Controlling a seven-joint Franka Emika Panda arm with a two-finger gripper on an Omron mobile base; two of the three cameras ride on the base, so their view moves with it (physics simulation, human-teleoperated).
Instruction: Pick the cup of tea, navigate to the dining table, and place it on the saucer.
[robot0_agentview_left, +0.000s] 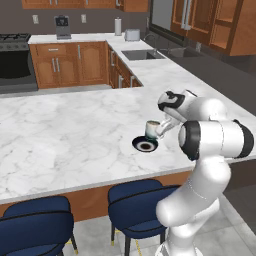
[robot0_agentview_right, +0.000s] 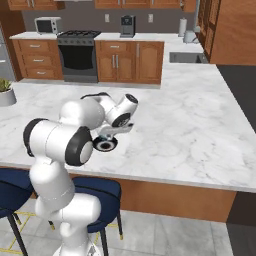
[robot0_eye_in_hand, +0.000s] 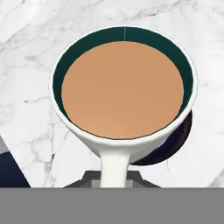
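Blue stools (robot0_agentview_left: 137, 205) sit nearest you, under near edge of dining table (robot0_agentview_left: 60, 135). Gripper (robot0_agentview_left: 161, 127) is squeezed on handle of cup of tea (robot0_agentview_left: 152, 129), cup upright, tea level. Saucer (robot0_agentview_left: 145, 145) lies right below cup, a bit off to 1 side in hand view. Cup looks just above dish; you cannot tell if they touch. Your next move looks like straight down, small nudge to center, then let go.
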